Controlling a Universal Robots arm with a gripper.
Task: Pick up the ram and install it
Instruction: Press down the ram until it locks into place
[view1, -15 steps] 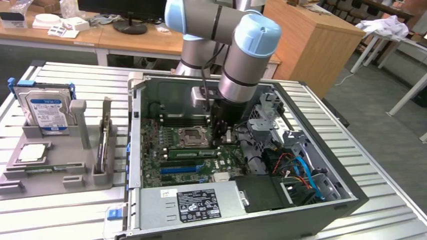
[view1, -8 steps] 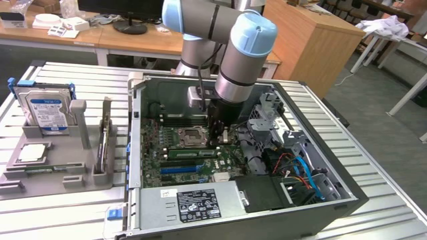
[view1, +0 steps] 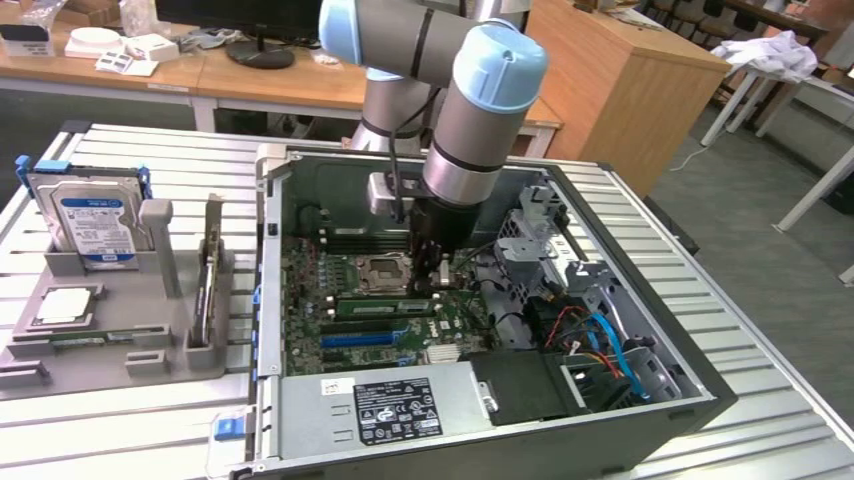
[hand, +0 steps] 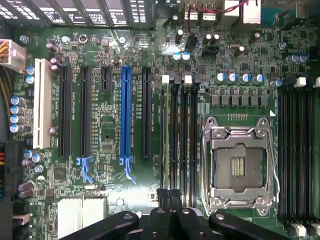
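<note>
- Apparently the ram (view1: 383, 306) is already on the motherboard (view1: 310, 290): a long green stick lies along one of the memory slots just beside the CPU socket (view1: 383, 268), inside the open computer case (view1: 694, 400).
- I cannot tell whether the stick is pressed fully home or only resting in the slot; the end latches are too small to read.
- Gripper (view1: 434, 272) hangs low over the board, near the end of the ram on the exterior view's right. Contact with the stick cannot be confirmed.
- Wrist view: fingertips (hand: 163, 196) are pressed together with nothing between them, so the gripper is not holding the stick. They point at the bank of memory slots (hand: 178, 135) between the socket and the long black and blue expansion slots (hand: 125, 115).
- Judgement on step: pick-up and carry look done; the work stands in the install phase, at seating or checking the stick.
- Judgement on what a further move calls for: closed fingertips centred on the stick's top edge, force straight down into the slot with no sideways lean, and even pressure along its length so both ends latch.
- Outside the case, the grey parts tray (view1: 120, 330) on the exterior view's left holds a hard drive (view1: 91, 215) standing upright, well apart from the gripper.
</note>
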